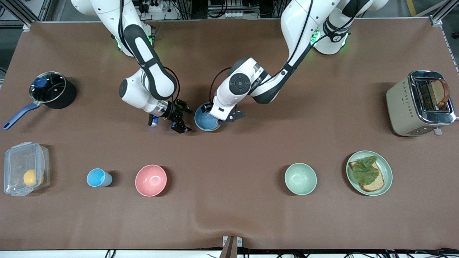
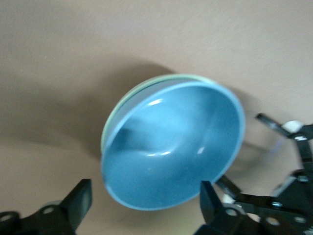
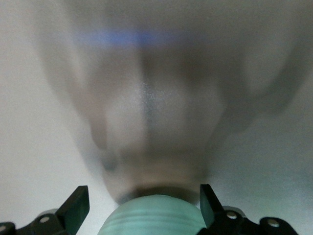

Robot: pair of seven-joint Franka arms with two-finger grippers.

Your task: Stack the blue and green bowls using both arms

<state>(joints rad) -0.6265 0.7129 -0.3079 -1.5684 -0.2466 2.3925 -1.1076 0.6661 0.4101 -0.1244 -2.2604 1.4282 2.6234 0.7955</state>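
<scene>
With blue bowl (image 2: 171, 147) nested in green bowl (image 2: 122, 105), lift open, empty left hand (image 2: 146, 205) and right hand (image 1: 180, 118) straight up.

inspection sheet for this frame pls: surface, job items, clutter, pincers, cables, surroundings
Surface: brown table cover, smooth at the edge nearest the front camera.
Job's things: blue bowl nested in green bowl, mid-table.
Clutter: pot, lidded container, light-blue cup, pink bowl, mint bowl, plate with toast, toaster.
Grippers: left pincer open, over the stack; right pincer open, beside the stack.
Cables: black cables along both arms.
Surroundings: frame posts at the table corners.
</scene>
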